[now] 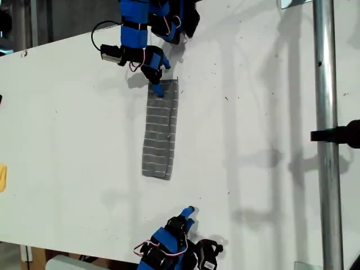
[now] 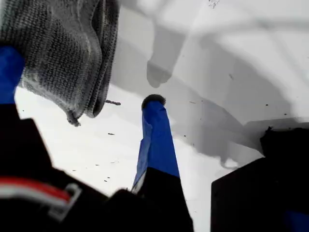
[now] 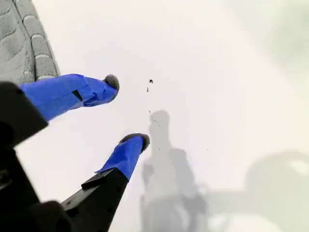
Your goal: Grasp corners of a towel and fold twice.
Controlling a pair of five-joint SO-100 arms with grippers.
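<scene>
The exterior view looks down from above on the white table [image 1: 270, 112], taking in both arms and the whole towel [image 1: 160, 132]. The first wrist view rides close behind my first gripper [image 2: 82, 87], looking along its fingers at the towel's folded edge [image 2: 63, 53]. The second wrist view sits just above the tabletop behind my second gripper [image 3: 123, 113], catching the towel [image 3: 21, 43] at one side. All three share the towel.

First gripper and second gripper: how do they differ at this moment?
My first gripper is at the towel's end nearer the exterior view's top, one fingertip on its corner; my second gripper sits clear of the towel's other end. The first wrist view shows folded cloth edge at the first gripper's jaws; the second gripper's jaws frame only bare table. Both are blue, with jaws open.
</scene>
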